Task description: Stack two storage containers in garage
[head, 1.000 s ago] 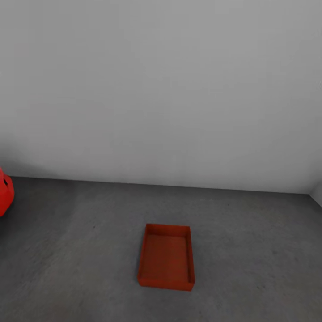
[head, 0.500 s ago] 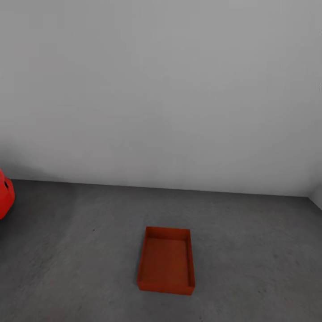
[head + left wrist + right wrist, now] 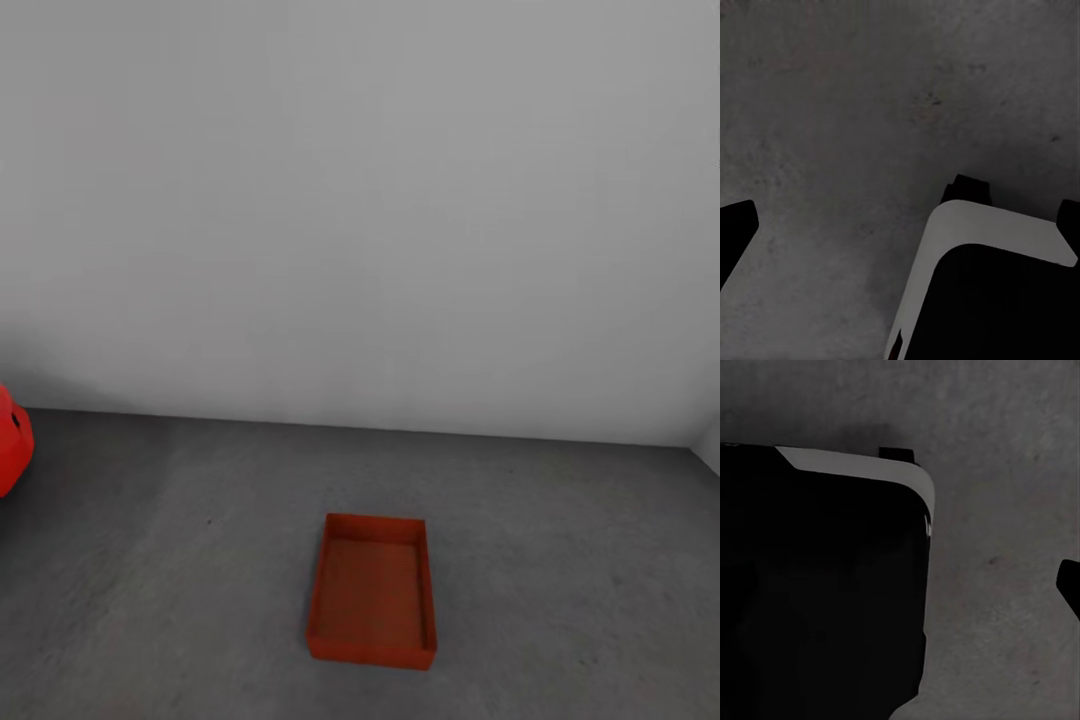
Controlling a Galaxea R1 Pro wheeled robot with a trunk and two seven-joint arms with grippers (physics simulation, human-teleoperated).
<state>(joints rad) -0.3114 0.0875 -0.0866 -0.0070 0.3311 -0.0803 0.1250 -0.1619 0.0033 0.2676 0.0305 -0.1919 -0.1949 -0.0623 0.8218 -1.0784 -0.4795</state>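
One storage container (image 3: 371, 590) sits open-top on the garage's grey concrete floor (image 3: 560, 560), in front of the white wall (image 3: 360, 200) and well apart from the red car (image 3: 12, 440) at the left edge of the head view.

Over the last second everything in the head view has slid down slightly: the wall/floor seam and the bin are both lower in frame. Whole picture shifts together, so that's camera or base motion, not the bin moving. My read: the robot is backing off or tilting the head up.

The bin is empty, nothing stacked in it yet. So one container is placed; the second has to be fetched from the living room.

Both wrist views look down at concrete and part of the robot's own dark-and-white body (image 3: 997, 285). Can't tell how far open either set of fingers is, or whether they hold anything.
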